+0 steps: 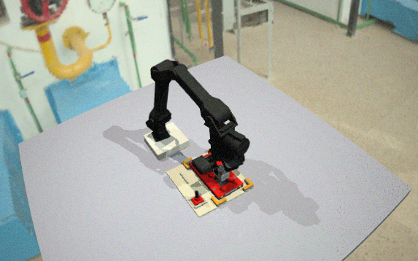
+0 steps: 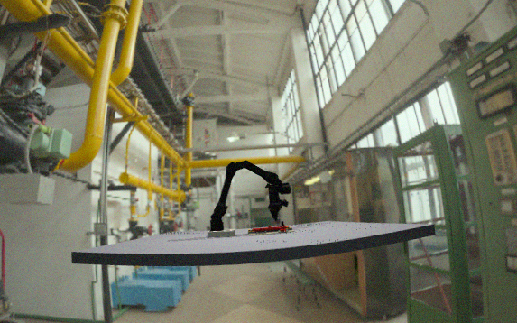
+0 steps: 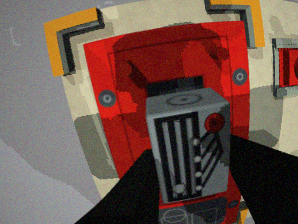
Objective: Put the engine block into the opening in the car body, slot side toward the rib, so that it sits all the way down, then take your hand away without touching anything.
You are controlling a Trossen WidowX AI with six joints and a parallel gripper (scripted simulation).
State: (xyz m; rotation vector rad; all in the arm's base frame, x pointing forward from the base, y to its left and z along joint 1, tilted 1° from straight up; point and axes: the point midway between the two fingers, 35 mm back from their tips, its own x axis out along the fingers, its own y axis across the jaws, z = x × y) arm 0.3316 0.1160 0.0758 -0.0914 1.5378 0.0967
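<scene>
My gripper [image 1: 222, 176] [image 3: 189, 149] [image 2: 282, 222] is shut on the grey engine block [image 1: 223, 173] [image 3: 189, 149], one black finger on each side. The block has ribbed slots and a red round cap on its top face. It is low over the red car body [image 1: 230, 187] [image 3: 100, 63] [image 2: 269, 230]. A dark strip of the opening [image 3: 174, 86] shows just past the block's far edge. I cannot tell how deep the block sits. The car body lies on a cream base plate [image 1: 182, 180] [image 3: 80, 129].
Orange corner brackets [image 1: 248, 185] [image 1: 218, 200] [image 3: 67, 30] [image 3: 236, 3] frame the car body. A small red part with a black knob [image 1: 197, 198] stands on the plate's near corner. The arm's white base [image 1: 170, 146] is behind the plate.
</scene>
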